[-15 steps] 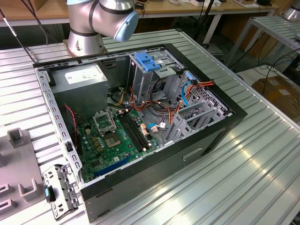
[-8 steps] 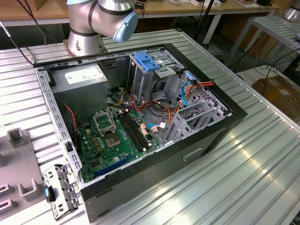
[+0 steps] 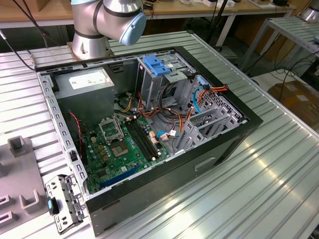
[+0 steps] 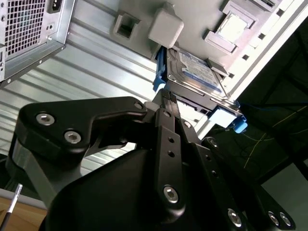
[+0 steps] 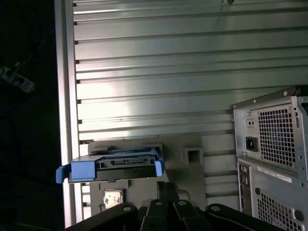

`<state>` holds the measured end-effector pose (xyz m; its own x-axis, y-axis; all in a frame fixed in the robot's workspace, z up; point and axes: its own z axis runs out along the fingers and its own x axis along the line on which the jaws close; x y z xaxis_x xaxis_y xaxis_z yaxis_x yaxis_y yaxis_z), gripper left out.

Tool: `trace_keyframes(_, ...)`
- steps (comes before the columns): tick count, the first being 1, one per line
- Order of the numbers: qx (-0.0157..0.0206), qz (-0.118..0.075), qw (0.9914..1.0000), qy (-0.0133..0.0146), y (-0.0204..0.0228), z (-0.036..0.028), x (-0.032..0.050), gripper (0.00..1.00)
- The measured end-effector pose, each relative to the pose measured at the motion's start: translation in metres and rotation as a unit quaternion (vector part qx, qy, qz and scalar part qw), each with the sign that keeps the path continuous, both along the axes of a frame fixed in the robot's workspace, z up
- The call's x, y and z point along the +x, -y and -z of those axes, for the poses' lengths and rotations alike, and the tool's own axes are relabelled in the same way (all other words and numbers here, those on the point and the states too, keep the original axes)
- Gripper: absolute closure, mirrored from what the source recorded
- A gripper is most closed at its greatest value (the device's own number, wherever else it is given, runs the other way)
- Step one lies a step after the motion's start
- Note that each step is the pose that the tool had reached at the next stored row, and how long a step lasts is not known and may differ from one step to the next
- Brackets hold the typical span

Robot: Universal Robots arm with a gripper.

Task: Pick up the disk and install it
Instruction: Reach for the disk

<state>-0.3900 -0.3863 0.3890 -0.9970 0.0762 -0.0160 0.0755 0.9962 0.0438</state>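
Observation:
The disk (image 4: 195,70) stands on end in a grey fixture plate (image 4: 144,9) near the table's edge. It is silver-black metal with a white-and-blue label and blue rails along its sides. In the first wrist view the disk (image 5: 113,164) shows its connector end between the blue rails. My gripper (image 4: 166,96) hovers just off one blue-railed corner of the disk, its black fingers shut together with nothing between them. The same shut gripper (image 5: 167,185) shows in the first wrist view, close beside the disk's end.
The open computer case (image 3: 164,184) lies on the ribbed aluminium table (image 3: 269,189), with the metal drive cage (image 3: 164,87) and its blue latch (image 3: 156,65) inside. The case's rear (image 5: 272,144) stands near the fixture plate (image 5: 192,154). The arm's base (image 3: 89,30) rises behind the case.

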Motion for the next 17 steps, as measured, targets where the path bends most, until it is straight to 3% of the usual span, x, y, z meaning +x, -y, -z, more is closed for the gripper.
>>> trace_keyframes(5,-0.0001,0.0,1.0,-0.0002,-0.0011,0.0001,-0.0108,0.89)
trace_keyframes(17,-0.0001,0.0,1.0,-0.0008,-0.0025,0.0007,-0.0464,0.89)
